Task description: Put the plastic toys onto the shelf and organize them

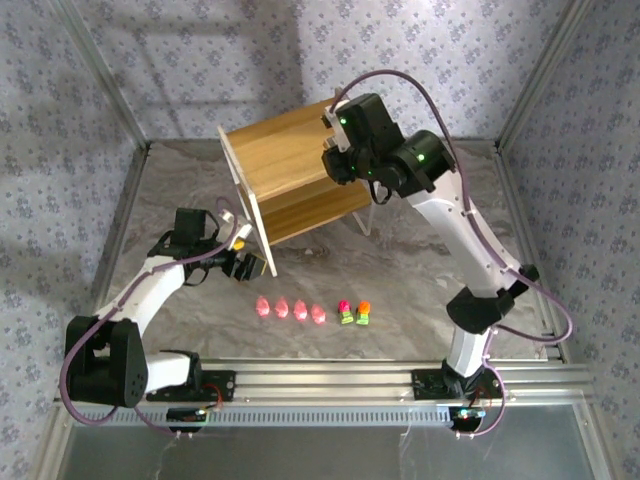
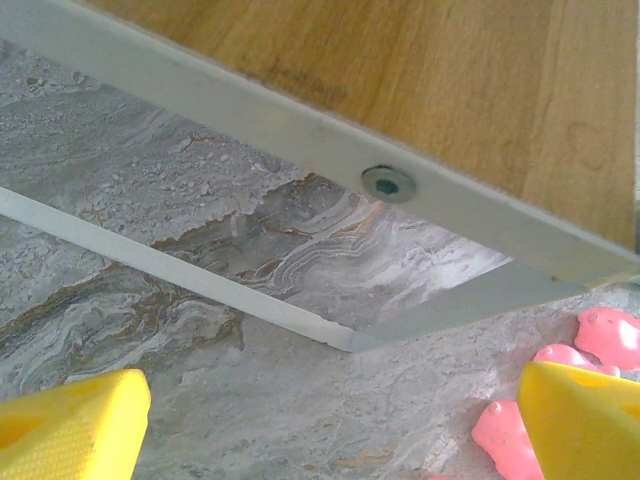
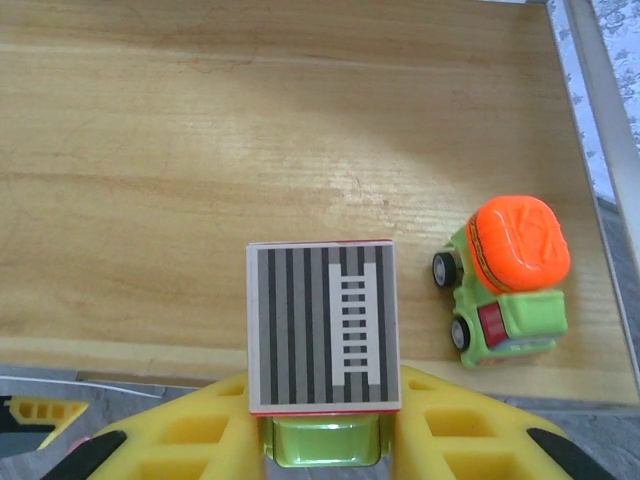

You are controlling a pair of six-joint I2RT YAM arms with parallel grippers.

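The desk (image 1: 400,290) is a grey slab with a marbled pattern of pale and brownish veins (clearest in the left wrist view). Lilac wallpaper (image 1: 200,60) with small repeated flower motifs covers the walls at the back and on both sides. Slanting metal posts (image 1: 103,70) rise at the far corners. A ribbed aluminium rail (image 1: 330,380) runs along the desk's near edge, and just below it lies a smooth grey panel (image 1: 330,445).

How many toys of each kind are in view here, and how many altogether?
Pink figures: 4, in a row on the table.
Cars: 4 (pink-topped car and orange-topped car on the table, second orange-topped car on the shelf, striped-roofed car in the right gripper).
Total: 8.
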